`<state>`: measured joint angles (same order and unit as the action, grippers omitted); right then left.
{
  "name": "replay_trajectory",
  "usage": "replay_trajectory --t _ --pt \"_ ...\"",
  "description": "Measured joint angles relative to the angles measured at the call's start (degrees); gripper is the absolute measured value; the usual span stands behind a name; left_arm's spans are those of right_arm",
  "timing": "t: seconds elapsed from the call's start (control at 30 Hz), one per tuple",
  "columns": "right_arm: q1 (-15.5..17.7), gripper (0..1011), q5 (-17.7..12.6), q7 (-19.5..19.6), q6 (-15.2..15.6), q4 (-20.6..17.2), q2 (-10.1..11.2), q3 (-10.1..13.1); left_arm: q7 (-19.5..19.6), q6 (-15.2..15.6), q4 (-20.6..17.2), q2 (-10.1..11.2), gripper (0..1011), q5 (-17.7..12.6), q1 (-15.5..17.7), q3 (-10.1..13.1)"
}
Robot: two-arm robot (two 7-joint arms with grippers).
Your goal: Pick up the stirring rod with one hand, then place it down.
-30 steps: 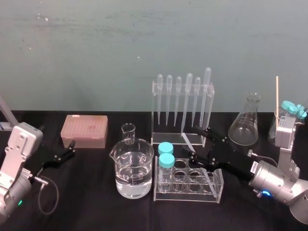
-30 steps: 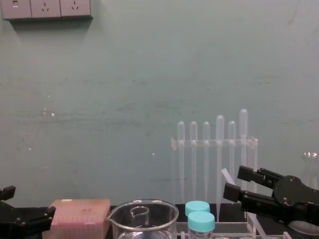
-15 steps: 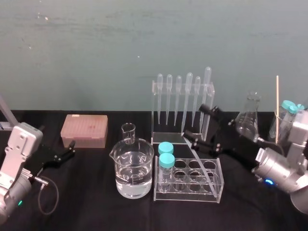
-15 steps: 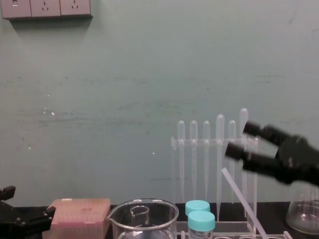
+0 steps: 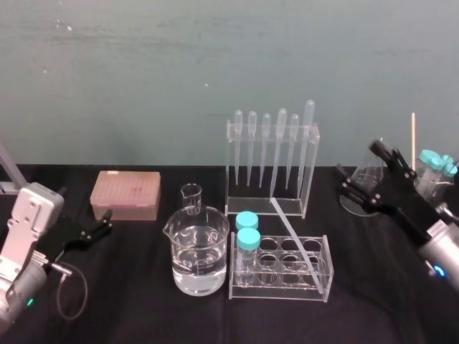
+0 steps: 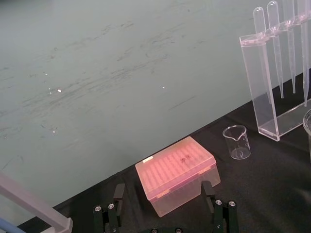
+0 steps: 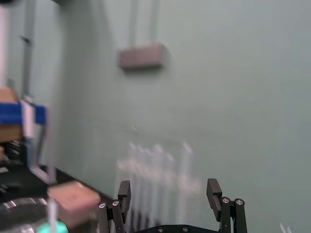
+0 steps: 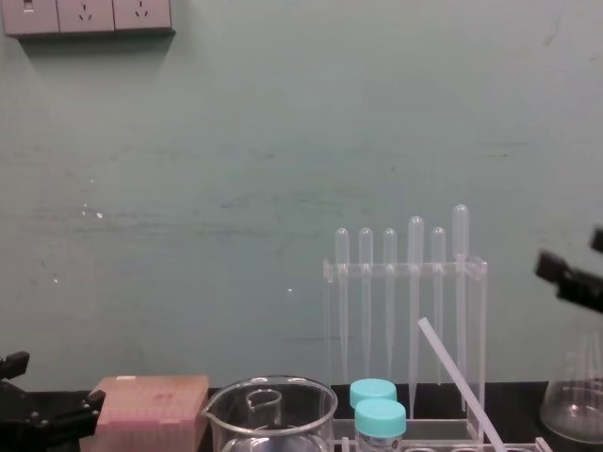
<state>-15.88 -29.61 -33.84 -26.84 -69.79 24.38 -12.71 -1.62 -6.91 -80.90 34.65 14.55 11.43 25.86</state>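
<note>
The right claw (image 5: 356,166) has swung up and out to the right, away from the test-tube rack (image 5: 280,292) it crouched over a second ago, while the stirring rod (image 5: 294,233) keeps the slant it showed half a second back. Nearest on the black worktop (image 5: 143,301) stands that rack with two teal-capped tubes (image 5: 247,231), and a beaker (image 5: 201,247) of clear liquid is just beside it on the left. The rod's lower end sits down in the rack's front right part. From there it leans back and leftward toward the foot of the pipette rack (image 5: 313,172); whether its upper end touches that rack I cannot tell. Farther left, the left claw (image 5: 104,223) is parked near the pink tip box (image 5: 125,195), fingers apart and empty. On the right, the right claw hangs before the flask (image 8: 575,414), spread wide with nothing between its fingers. By the look of things the rod is already set down. It should be light and stiff, but smooth enough to slip and probably brittle. A gentle pinch across its bare upper stretch, clear of the rack and tubes, would suit best.
</note>
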Motion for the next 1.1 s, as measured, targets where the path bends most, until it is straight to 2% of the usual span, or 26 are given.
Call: replay_trajectory --t 0.1,0.13,0.17,0.2,0.23,0.27,0.3,0.37,1.1 --pt "1.7 1003 0.6 2.7 4.3 -0.9 0.7 0.6 0.0 0.0 0.0 0.0 1000 0.0 0.0 0.0" --pt "2.7 1003 1.0 4.0 7.5 -1.4 1.2 0.7 0.0 0.0 0.0 0.0 1000 0.0 0.0 0.0" --pt "3.0 1003 1.2 4.6 9.0 -1.6 1.5 0.7 0.0 0.0 0.0 0.0 1000 0.0 0.0 0.0" --pt "3.5 1003 1.6 5.4 11.7 -1.8 1.9 0.7 0.0 0.0 0.0 0.0 1000 0.0 0.0 0.0" --pt "3.6 1003 1.8 5.7 13.0 -1.9 2.1 0.6 0.0 0.0 0.0 0.0 1000 0.0 0.0 0.0" --pt "3.6 1003 1.8 5.7 13.0 -1.9 2.1 0.6 0.0 0.0 0.0 0.0 1000 0.0 0.0 0.0" --pt "3.7 1003 2.2 6.1 14.9 -2.0 2.2 0.5 0.0 0.0 0.0 0.0 1000 0.0 0.0 0.0" --pt "3.5 1003 2.6 6.2 16.6 -1.8 2.2 0.3 0.0 0.0 0.0 0.0 1000 0.0 0.0 0.0" --pt "3.4 1003 2.7 6.2 16.6 -1.8 2.2 0.3 0.0 0.0 0.0 0.0 1000 0.0 0.0 0.0"
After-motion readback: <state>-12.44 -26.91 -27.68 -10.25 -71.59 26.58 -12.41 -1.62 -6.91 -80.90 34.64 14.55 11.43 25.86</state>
